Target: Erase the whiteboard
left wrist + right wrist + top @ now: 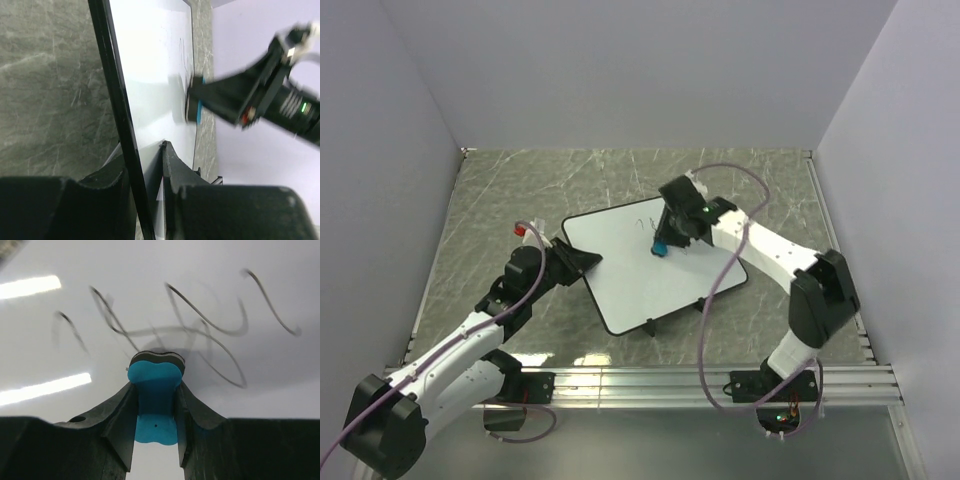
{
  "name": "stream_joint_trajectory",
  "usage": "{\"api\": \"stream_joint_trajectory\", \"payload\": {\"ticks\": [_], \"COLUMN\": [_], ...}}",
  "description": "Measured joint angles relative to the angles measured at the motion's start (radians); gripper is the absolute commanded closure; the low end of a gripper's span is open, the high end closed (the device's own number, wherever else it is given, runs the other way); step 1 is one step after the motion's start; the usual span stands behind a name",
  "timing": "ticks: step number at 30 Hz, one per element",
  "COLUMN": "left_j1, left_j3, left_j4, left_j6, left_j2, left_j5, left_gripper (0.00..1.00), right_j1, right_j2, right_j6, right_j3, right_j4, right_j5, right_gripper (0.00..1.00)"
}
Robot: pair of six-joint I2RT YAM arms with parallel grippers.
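Where the two arms reach in from the bottom of the top view, the grey-green marbled tabletop [520,180] fills the middle of the frame. Plain pale walls [620,70] box it in on the left, the back and the right, and a ribbed aluminium rail [650,380] runs along the lower edge.

The large flat white whiteboard with a thin black rim [640,280] lies at the centre of the frame, turned corner-on like a diamond. One rounded corner points to the upper left and the opposite one to the lower right. Its two small black feet sit on the edge facing the bottom right of the frame. In this view its sides look nearly equal, so its long axis cannot be told for sure.

The black left gripper [582,258] is at the board's left edge. In the left wrist view its fingers [165,150] are pressed together on the black rim, which passes between them.

The black right gripper [665,240] stands over the upper part of the board, pinching a small blue eraser block [152,400] between its fingers. The block's dark felt end sits against the white surface, just below a band of looping black scribbles [200,335].
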Motion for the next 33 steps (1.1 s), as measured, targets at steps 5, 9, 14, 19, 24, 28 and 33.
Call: {"api": "stream_joint_trajectory", "payload": {"ticks": [5,9,14,19,24,28,33], "left_j1": [-0.033,-0.077,-0.109,-0.123,-0.133,-0.143,-0.151], "left_j3": [0.002,0.001,-0.008,-0.014,-0.013,-0.009,0.000], "left_j4": [0.007,0.000,-0.020,-0.031,-0.030,-0.030,-0.028], "left_j6": [0.009,0.038,0.052,0.053,0.055,0.076,0.093], "left_j2": [-0.006,-0.036,-0.075,-0.095,-0.095,-0.094,-0.086], "left_j5": [-0.031,-0.073,-0.114,-0.137,-0.149,-0.151,-0.159], "left_gripper": [1.00,1.00,1.00,0.99,1.00,1.00,1.00], "right_j1": [-0.005,-0.008,-0.016,-0.041,-0.090,-0.128,-0.137], "right_j2": [0.193,0.281,0.310,0.252,0.070,-0.073,-0.159], "right_j6": [-0.005,-0.005,-0.001,0.005,0.012,0.027,0.064], "right_j3": [0.289,0.435,0.487,0.364,0.067,-0.147,-0.281], "right_j4": [-0.021,-0.040,-0.060,-0.010,0.053,0.090,0.142], "right_j5": [-0.015,-0.032,-0.048,-0.054,-0.046,-0.034,-0.026], "right_gripper": [1.00,1.00,1.00,1.00,1.00,1.00,1.00]}}
